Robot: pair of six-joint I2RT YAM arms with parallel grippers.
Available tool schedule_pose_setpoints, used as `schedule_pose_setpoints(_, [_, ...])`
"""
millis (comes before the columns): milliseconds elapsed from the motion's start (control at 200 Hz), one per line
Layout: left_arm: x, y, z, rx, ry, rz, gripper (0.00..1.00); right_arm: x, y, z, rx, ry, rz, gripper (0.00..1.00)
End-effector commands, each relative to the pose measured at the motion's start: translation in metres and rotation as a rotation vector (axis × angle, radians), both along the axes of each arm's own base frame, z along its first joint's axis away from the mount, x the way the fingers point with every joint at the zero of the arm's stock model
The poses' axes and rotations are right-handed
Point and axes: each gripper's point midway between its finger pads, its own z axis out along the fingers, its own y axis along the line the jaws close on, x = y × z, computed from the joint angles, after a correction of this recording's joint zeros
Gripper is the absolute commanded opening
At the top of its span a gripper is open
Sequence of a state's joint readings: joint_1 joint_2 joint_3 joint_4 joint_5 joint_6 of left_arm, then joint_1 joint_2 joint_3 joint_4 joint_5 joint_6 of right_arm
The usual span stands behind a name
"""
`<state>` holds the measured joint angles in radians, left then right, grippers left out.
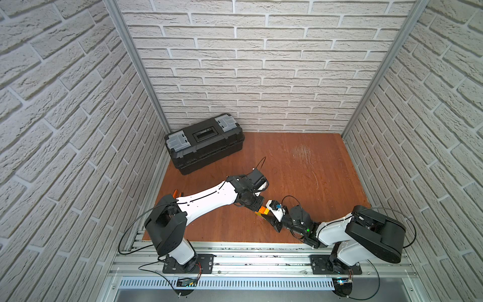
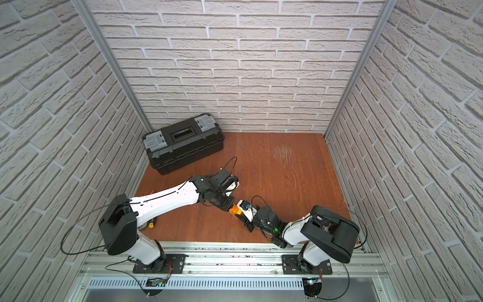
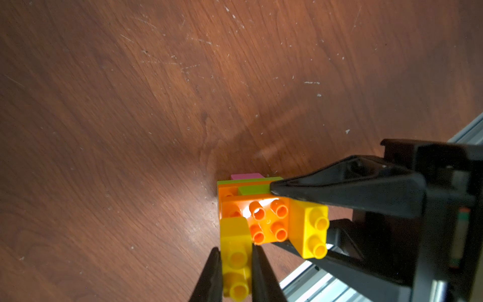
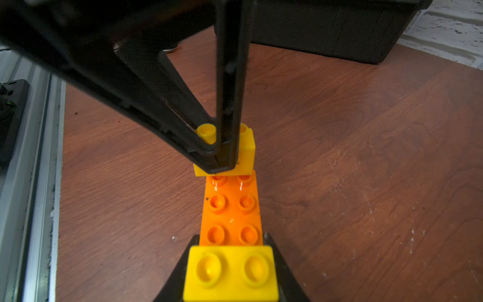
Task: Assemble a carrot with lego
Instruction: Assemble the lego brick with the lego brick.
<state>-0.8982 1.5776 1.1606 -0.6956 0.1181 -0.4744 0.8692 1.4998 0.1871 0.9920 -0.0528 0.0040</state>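
While left pincer (image 3: 236, 252) pinches it, carrot (image 3: 266, 219) within right pincer (image 4: 231, 236)

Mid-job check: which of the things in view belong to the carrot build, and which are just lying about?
In the job:
- carrot stack, held by the right gripper
- yellow brick, pinched in the left gripper at the stack's end

Lying about:
- black toolbox at the back wall
- orange-handled tool, mostly hidden behind the left arm

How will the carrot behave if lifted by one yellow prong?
Likely stiff: the carrot is hard bricks. The prong sits on one stud row, so it may pop off. Its small pink end suggests tipping if stood.
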Motion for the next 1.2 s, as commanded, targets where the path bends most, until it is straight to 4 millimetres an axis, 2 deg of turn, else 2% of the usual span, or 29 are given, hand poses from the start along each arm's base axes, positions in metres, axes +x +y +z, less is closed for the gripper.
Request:
schedule_pose_setpoints(0, [0.003,-0.006,-0.002,-0.012,-0.014,0.009,0.00,-0.010,-0.001,-0.017,-0.047,0.049,0.028,0.03])
schedule_pose_setpoints(405, [0.000,-0.001,-0.016,0.008,0.002,0.009,0.00,-0.010,0.000,-0.017,-0.046,0.050,0.030,0.03])
schedule_pose_setpoints(1195, [-0.007,0.007,-0.032,0.104,0.033,-0.054,0.00,-0.010,0.000,-0.018,-0.051,0.055,0.032,0.03])
